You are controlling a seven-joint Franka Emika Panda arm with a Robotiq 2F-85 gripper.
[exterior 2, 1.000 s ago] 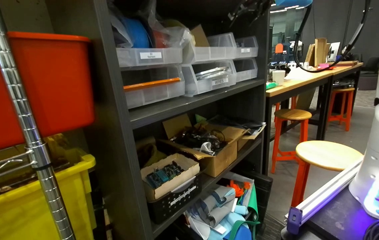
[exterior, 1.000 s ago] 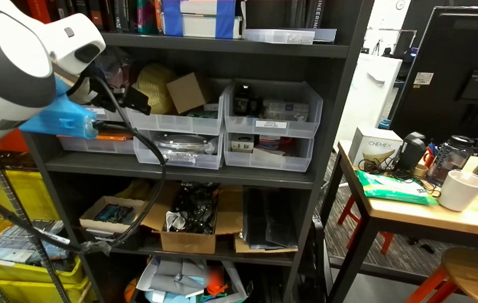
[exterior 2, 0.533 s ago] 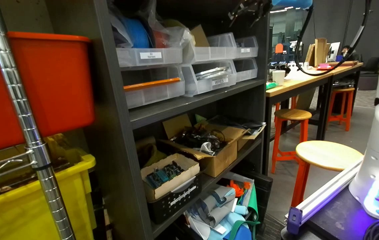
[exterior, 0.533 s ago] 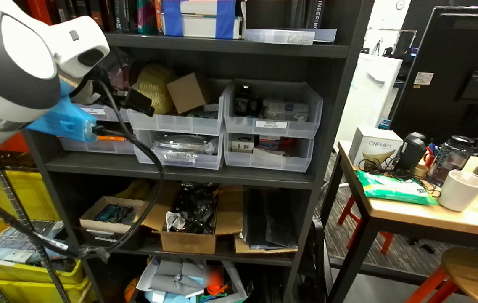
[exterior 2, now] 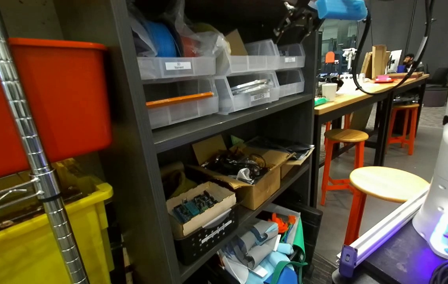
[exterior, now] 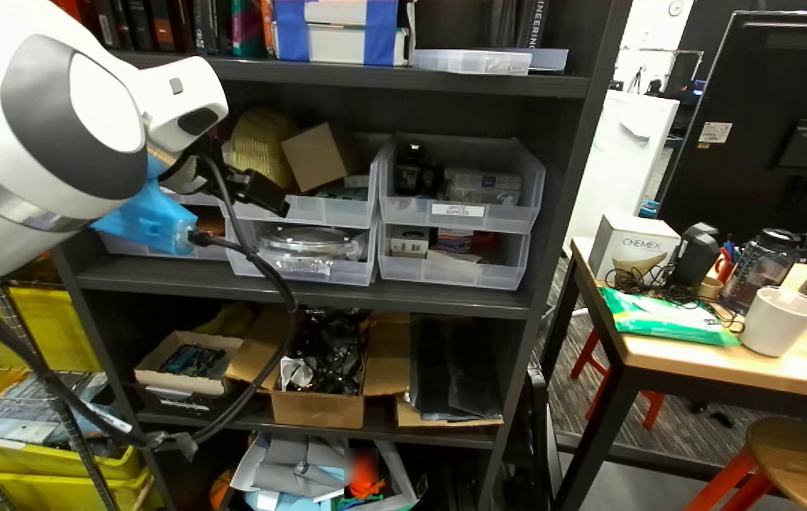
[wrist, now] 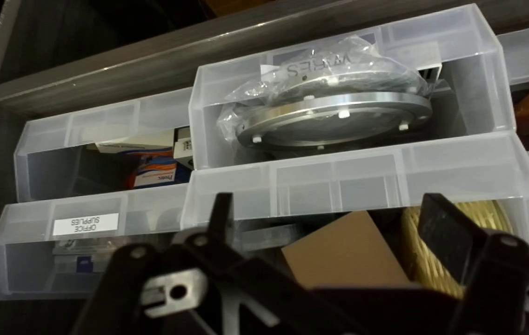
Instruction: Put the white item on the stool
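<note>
Hovers by open-fronted bins (wrist: 338, 179) with spread jaws, pinching nothing; presumably set wide for picking before heading to stool (exterior 2: 389, 183)

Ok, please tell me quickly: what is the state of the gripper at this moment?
Gripper: open, jaws wide apart, holding nothing.

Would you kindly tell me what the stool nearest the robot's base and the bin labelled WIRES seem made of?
Stool: probably a smooth wooden top, from its pale tan tone; evenly orange legs, perhaps painted metal.
WIRES bin: slightly glossy plastic, it seems, from its milky, translucent walls.
</note>
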